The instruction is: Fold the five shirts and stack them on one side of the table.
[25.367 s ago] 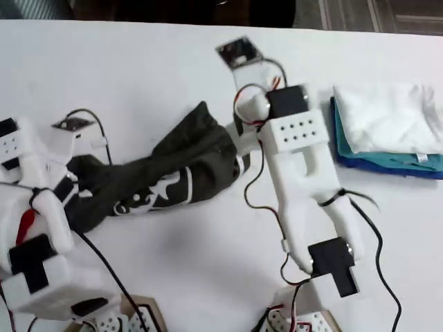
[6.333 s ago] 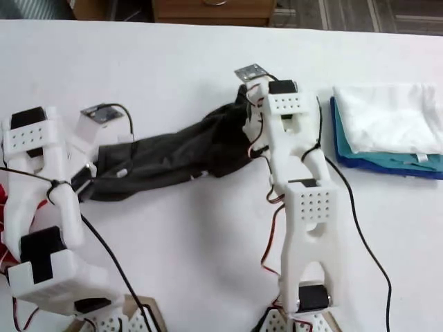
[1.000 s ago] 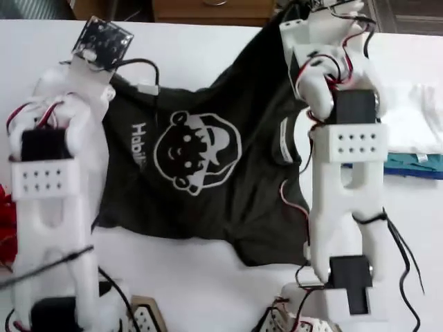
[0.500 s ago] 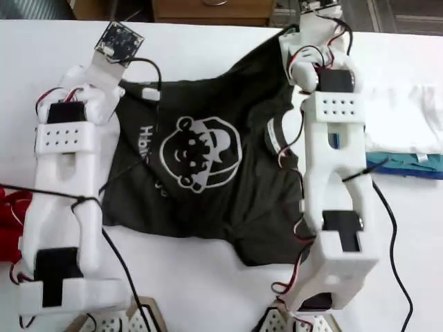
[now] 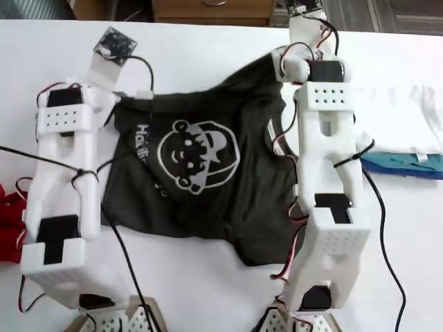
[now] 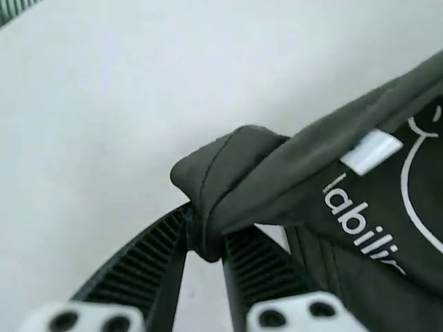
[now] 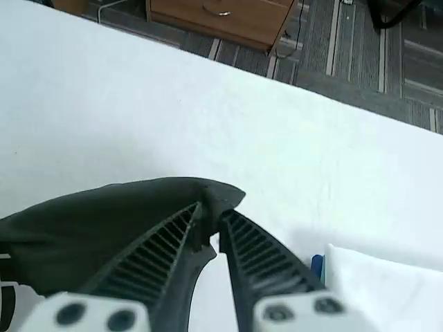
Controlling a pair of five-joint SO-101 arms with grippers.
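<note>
The left tool is clenched on one far corner of the dark grey shirt with a white cartoon print, spread across the white desk. The right tool pinches the other far corner. A stack of folded white, teal and blue shirts lies rightmost.

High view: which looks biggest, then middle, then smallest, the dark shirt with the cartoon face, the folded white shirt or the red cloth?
1. dark grey shirt with a white cartoon face, spread wide.
2. folded white shirt.
3. red cloth, but the picture's edge cuts it off, so its full size is unsure.
</note>
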